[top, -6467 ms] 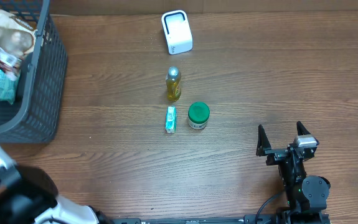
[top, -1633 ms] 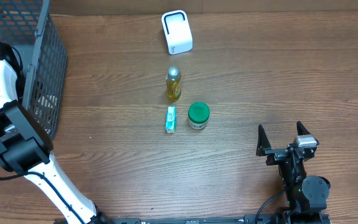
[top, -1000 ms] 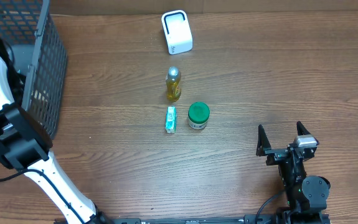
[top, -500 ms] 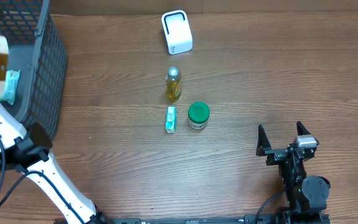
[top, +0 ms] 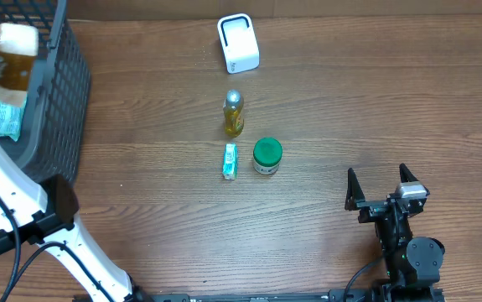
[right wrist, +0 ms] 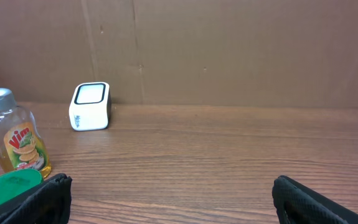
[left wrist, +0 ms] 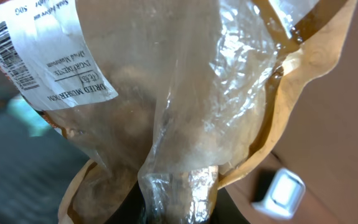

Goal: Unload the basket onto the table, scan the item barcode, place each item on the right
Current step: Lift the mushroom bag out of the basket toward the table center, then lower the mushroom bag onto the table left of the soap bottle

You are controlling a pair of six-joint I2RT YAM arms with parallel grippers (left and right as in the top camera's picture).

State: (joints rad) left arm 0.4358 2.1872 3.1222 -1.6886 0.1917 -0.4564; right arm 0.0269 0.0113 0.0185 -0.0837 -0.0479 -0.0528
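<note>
The clear bag point(left wrist: 185, 93) is cropped top and bottom.

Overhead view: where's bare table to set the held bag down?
Bare wood for the bag: between the basket and the bottle column; also the wide stretch right of the scanner, down to the right end effector. Crowded: centre, where bottle, green-lid jar and small box cluster below the scanner.

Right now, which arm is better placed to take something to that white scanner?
Left. Its gripper is shut on the clear pouch, barcode label showing, above the basket. The right gripper sits open, holding nothing.
</note>
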